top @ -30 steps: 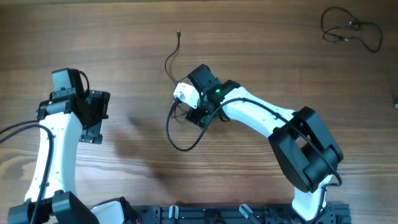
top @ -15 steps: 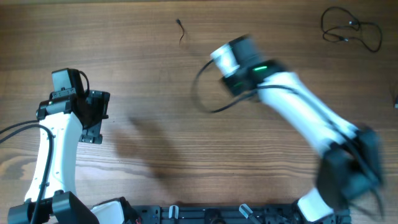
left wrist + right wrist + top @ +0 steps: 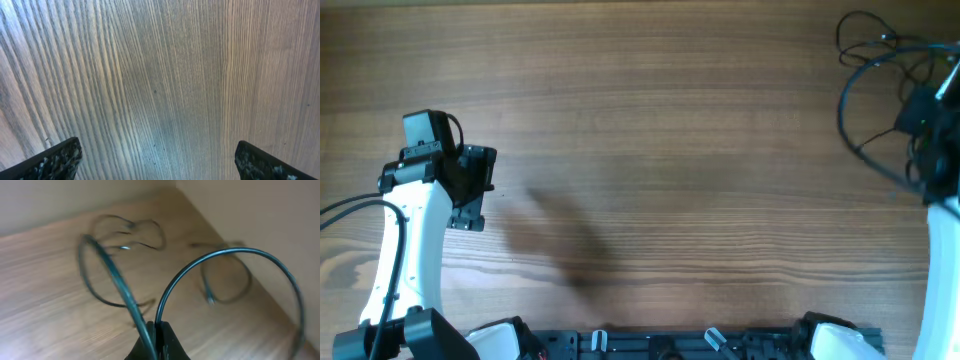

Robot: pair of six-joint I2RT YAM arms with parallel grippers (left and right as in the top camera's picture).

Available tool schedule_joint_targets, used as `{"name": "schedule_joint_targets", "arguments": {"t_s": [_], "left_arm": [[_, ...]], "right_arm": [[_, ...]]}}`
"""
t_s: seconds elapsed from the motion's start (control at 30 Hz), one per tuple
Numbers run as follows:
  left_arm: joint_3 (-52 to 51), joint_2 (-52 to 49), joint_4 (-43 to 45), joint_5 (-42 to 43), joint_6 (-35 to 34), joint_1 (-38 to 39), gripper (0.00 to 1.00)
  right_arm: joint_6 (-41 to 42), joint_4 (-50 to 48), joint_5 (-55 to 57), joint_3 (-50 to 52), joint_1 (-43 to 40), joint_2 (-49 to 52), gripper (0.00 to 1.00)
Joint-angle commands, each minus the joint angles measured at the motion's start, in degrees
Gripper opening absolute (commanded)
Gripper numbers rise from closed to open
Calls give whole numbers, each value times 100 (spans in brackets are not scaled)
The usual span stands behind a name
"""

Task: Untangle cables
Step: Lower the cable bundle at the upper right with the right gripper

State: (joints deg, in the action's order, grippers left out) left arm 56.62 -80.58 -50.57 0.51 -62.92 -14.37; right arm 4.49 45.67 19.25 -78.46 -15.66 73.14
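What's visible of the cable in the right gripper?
Thin, glossy black cable. The right gripper is shut on it, pinching two strands side by side: one arcs up and right in a wide loop, the other runs up-left, blurred. The loops stand above the table near its far right edge. Its ends cannot be made out.

Wide bare table (image 3: 670, 130), cables (image 3: 118, 282) far right.

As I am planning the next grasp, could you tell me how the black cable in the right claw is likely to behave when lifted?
Probably springy, not limp: the cable arches in open loops above the right claw. Likely light, since a thin pinch carries it. Its wide loops may snag the other cable nearby.
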Motion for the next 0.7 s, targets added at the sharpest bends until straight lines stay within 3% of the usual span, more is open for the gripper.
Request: {"name": "schedule_joint_targets", "arguments": {"t_s": [0.0, 0.07, 0.13, 0.27, 0.4, 0.43, 0.5, 0.53, 0.67], "left_arm": [[-4, 87, -9, 2, -37, -26, 100], [-4, 87, -9, 2, -35, -26, 100], [-4, 87, -9, 2, -35, -26, 100], [-4, 87, -9, 2, -35, -26, 100], [-4, 87, -7, 2, -37, -26, 100], [-4, 87, -9, 2, -37, -26, 100], [-4, 87, -9, 2, -37, -26, 100], [-4, 87, -9, 2, -37, -26, 100], [-4, 87, -9, 2, -37, -26, 100]], "right_arm": [[651, 44, 372, 17, -363, 817, 4], [673, 61, 157, 20, -470, 1346, 4], [1353, 31, 68, 20, -592, 2035, 4], [1303, -295, -1132, 20, -654, 3353, 4], [1198, -955, -1161, 17, -660, 4039, 6], [1139, -1119, -1163, 13, -671, 4046, 21], [1034, -1189, -1165, -107, -682, 3884, 77], [997, -1113, -1167, -219, -682, 3724, 100], [909, -605, -1237, -662, -682, 2570, 100]]}}
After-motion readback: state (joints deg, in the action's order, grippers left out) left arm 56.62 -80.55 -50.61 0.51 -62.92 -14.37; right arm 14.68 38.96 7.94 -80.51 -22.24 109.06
